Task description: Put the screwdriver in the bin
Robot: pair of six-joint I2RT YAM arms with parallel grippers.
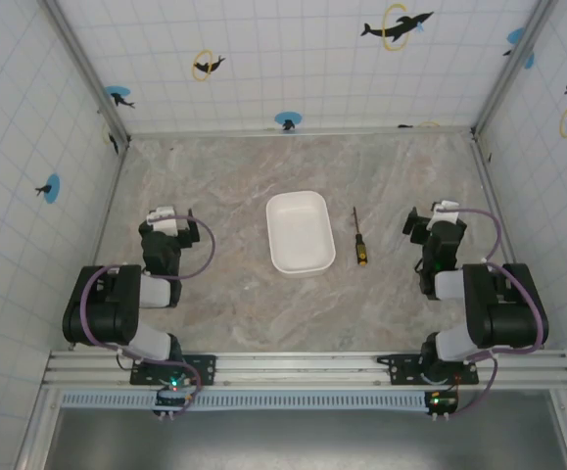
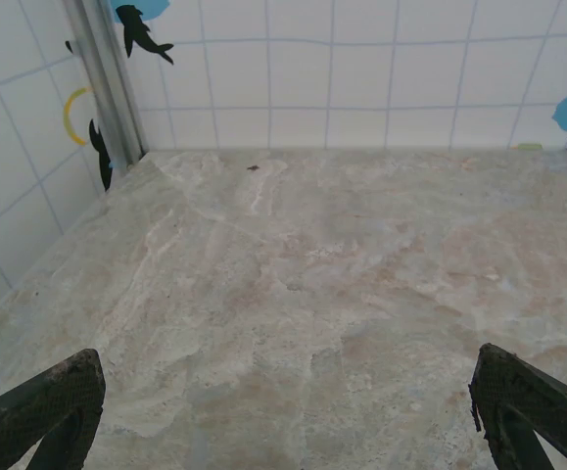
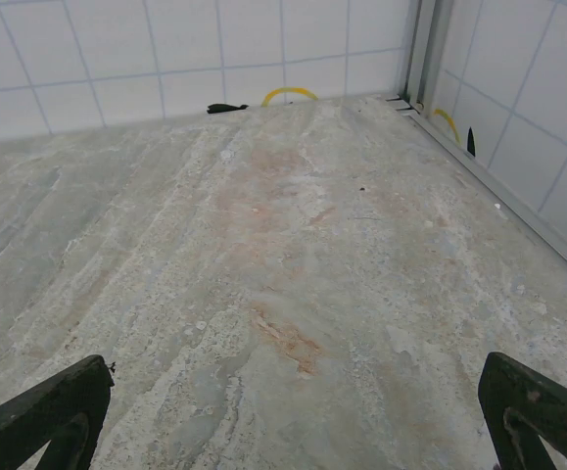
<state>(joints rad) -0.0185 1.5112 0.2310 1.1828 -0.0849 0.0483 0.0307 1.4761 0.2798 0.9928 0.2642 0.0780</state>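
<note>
White and shallow, the rectangular plastic bin with rounded corners and a raised rim sits near the middle of the beige, marbled stone-look surface, and we see nothing inside it. Just to its right, apart from the rim, lies the slim screwdriver with a thin dark metal shaft and a yellow-orange handle. It lies flat on the surface, roughly parallel to the bin's long side, with the shaft toward the far wall and the handle toward the arms. We see the left tool to the left of the bin, well apart from it, and the right tool to the right of the screwdriver, near it but not touching. In the wrist views we find the left tool's dark fingers and the right tool's fingers spread wide apart, with bare surface between them.
</note>
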